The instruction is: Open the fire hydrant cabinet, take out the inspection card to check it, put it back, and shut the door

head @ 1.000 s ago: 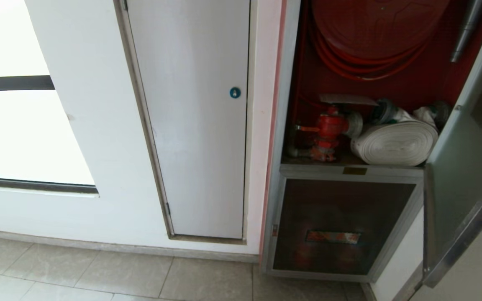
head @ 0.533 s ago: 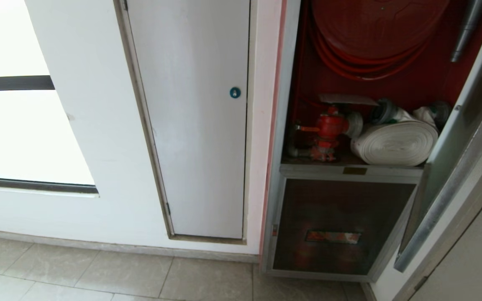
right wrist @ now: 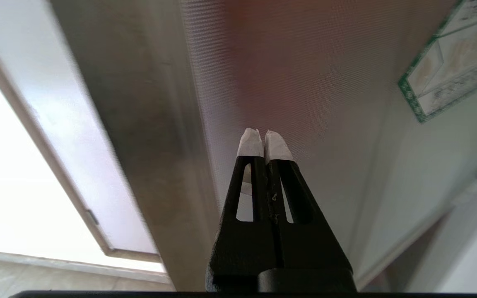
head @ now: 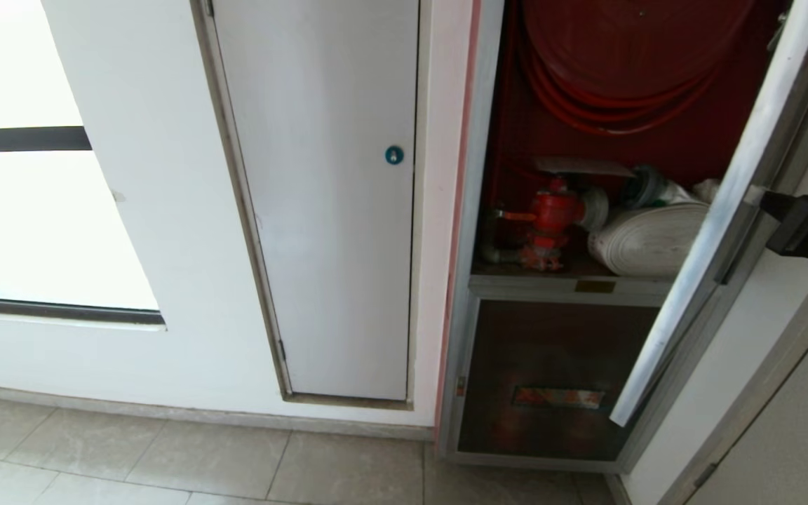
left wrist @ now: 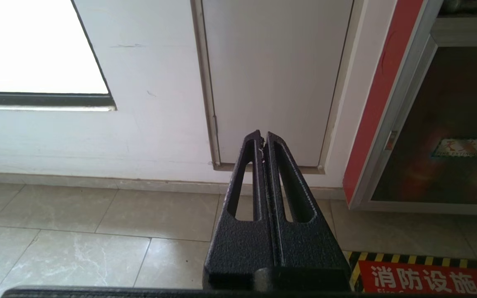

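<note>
Head view: the fire hydrant cabinet is seen standing in the wall to the right of a plain white panel door, its red inside laid bare; the door is found part-way across the opening, hinged on the robot's right, its pale aluminium edge running as one long slanted line from upper right down towards the lower dark pane; behind that edge the white rolled hose is partly covered, the red hose reel and the red valve standing clear.

The inspection card is seen as a thin pale sheet lying flat inside the cabinet, above the valve and the hose roll, well apart from both grippers; by these signs the card is judged to be back in its place and the closing of the door to be the step in hand.

The relation that matters is this: the right gripper is placed on the outer face of the door, its white-capped fingertips pressed together and empty, set against or just off the tinted glass beside the wide metal frame; actual contact cannot be made out; the cabinet therefore lies beyond the pane, straight ahead of the jaws, and a push along that line is judged to swing the door shut.

The green-bordered sticker is seen off to one side of the fingertips.

The left gripper is held low and idle near the floor tiles, its jaws together on nothing, so the right arm is plainly the nearer.
</note>
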